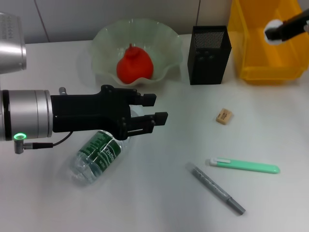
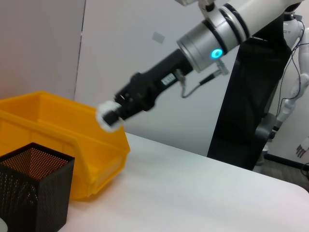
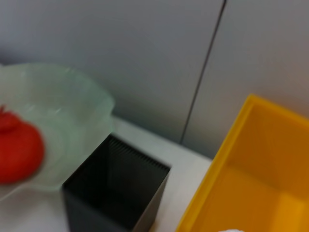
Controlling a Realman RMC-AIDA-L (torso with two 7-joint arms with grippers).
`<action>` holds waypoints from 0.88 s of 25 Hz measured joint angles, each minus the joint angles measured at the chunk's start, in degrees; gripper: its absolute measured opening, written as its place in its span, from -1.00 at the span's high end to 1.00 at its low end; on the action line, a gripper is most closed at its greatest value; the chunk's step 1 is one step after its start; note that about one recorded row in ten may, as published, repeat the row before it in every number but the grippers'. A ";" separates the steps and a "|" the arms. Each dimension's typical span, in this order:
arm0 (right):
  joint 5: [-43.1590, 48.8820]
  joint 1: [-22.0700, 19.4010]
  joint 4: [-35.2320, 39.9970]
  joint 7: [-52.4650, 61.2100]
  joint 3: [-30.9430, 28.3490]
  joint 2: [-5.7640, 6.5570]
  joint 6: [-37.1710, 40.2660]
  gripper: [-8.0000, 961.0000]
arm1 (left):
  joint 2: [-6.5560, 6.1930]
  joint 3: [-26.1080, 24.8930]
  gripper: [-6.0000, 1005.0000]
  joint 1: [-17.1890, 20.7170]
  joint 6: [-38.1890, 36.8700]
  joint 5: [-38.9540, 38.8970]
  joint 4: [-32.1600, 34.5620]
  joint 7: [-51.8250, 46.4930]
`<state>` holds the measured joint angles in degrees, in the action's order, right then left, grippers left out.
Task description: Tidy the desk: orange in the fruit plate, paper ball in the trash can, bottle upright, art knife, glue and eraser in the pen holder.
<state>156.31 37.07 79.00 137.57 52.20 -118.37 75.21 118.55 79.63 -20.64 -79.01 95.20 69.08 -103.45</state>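
Paper ball (image 1: 274, 32) held in right gripper (image 1: 276, 33) above yellow plastic trash can (image 1: 251, 72).
Clear bottle (image 1: 99, 157) lies flat, cap end under left gripper (image 1: 153, 108), whose jaws stand apart; orange (image 1: 134, 65) sits in ruffled glass fruit plate (image 1: 104, 43).

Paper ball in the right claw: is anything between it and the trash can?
Nothing visible is. The right claw holds the paper ball over the trash can, whose opening is uncovered. The pen holder stands beside the can, off that path.
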 joint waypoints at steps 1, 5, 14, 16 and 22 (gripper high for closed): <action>0.03 0.20 -0.95 -0.15 0.03 -0.02 -2.14 0.34 | 0.00 0.00 0.01 0.00 0.00 0.00 0.00 0.00; 0.18 1.10 -4.85 -0.68 0.01 0.03 -8.16 0.30 | 0.01 -0.31 0.00 0.00 0.02 0.00 -0.53 0.00; 4.13 6.74 -23.99 -1.57 -0.51 2.09 -19.77 0.20 | -0.11 -1.48 0.00 0.13 0.08 -0.28 -1.17 0.02; 4.17 7.03 -24.67 -1.44 -0.58 2.34 -19.59 0.18 | -0.14 -1.48 0.00 0.14 0.09 -0.29 -1.19 0.04; 4.05 7.07 -23.64 -1.29 -0.65 2.77 -17.89 0.11 | -0.17 -2.10 0.00 -0.33 -0.37 -0.40 -2.29 0.78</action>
<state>160.35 44.14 55.36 136.28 51.55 -115.61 57.31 118.38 77.53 -20.97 -79.38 94.80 66.79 -102.67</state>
